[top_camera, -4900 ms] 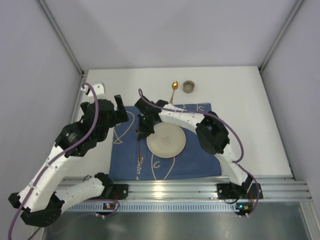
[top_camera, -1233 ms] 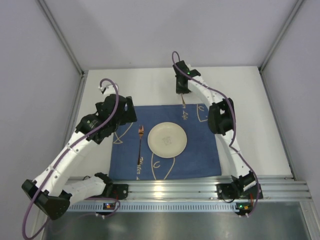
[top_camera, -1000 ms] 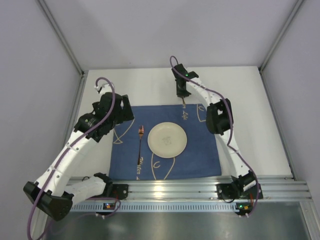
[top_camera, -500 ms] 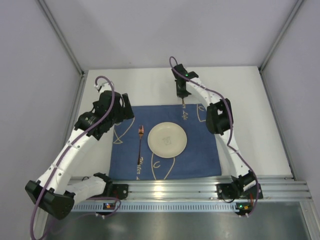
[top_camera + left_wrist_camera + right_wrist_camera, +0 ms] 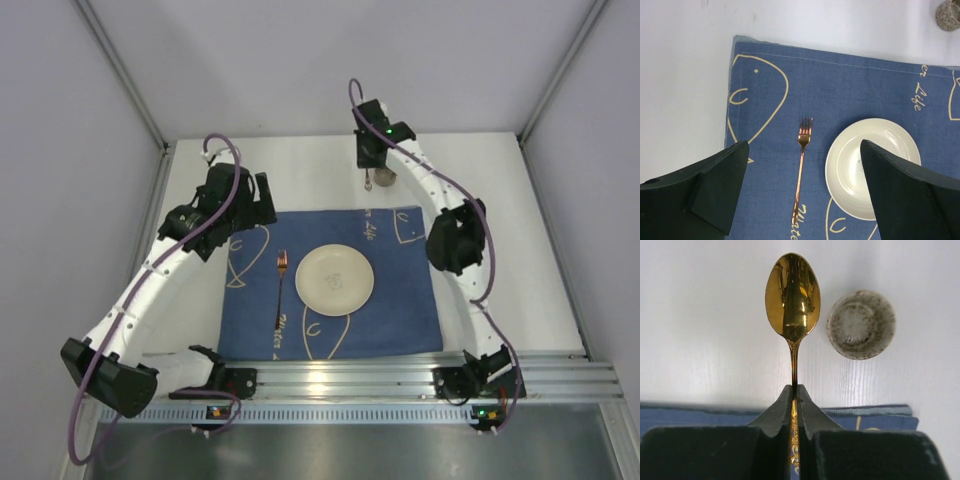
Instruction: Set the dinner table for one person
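Observation:
My right gripper [image 5: 369,166] is shut on the handle of a gold spoon [image 5: 792,295], held above the white dinner table [image 5: 480,200] beyond the far edge of the navy cloth [image 5: 400,300]. The spoon's bowl points away from me, next to a small speckled cup [image 5: 861,324] that also shows in the top view [image 5: 384,178]. A cream plate [image 5: 334,277] lies at the cloth's middle, with a copper fork [image 5: 281,290] lying to its left. My left gripper [image 5: 263,201] is open and empty, high over the cloth's far left corner; its wrist view shows the fork [image 5: 801,170] and plate [image 5: 872,175] below.
The table is bounded by grey walls at the left, back and right. An aluminium rail [image 5: 330,375] runs along the near edge, carrying both arm bases. The cloth's far edge [image 5: 690,412] lies just under my right fingers.
My right gripper has moved towards the far side with the spoon, now beside the cup. My left gripper has shifted a little right and farther back.

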Controlling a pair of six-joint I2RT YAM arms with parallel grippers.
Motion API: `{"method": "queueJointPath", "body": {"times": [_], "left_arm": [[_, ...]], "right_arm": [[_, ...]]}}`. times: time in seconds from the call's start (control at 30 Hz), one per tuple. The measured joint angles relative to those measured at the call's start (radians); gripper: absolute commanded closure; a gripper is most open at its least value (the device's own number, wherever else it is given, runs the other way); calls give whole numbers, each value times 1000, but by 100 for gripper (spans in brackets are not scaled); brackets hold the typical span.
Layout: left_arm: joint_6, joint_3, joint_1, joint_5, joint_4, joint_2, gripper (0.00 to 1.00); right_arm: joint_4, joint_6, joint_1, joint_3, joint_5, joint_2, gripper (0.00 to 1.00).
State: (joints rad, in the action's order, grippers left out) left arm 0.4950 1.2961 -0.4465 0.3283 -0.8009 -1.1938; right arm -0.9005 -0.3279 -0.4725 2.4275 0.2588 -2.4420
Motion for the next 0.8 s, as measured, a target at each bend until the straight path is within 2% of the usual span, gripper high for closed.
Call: {"method": "queueJointPath", "body": {"times": [0.07, 0.17, 0.37, 0.47, 0.6, 0.8], "left_arm": [[-5, 9, 0, -8, 5, -15, 2], [-15, 24, 0, -19, 11, -36, 2], [-24, 38, 0, -27, 37, -62, 1], [-24, 40, 0, -33, 44, -69, 2], [-24, 43, 0, -48, 47, -82, 2], [-23, 44, 0, -66, 49, -87, 2]], "right_arm": [[19, 3, 0, -32, -1, 101, 100], [58, -3, 0, -172, -5, 320, 100], [195, -77, 4, -752, -69, 807, 100], [241, -138, 4, -1009, -127, 883, 100], [241, -210, 3, -1252, -200, 877, 100], [266, -280, 3, -1295, -270, 878, 100]]}}
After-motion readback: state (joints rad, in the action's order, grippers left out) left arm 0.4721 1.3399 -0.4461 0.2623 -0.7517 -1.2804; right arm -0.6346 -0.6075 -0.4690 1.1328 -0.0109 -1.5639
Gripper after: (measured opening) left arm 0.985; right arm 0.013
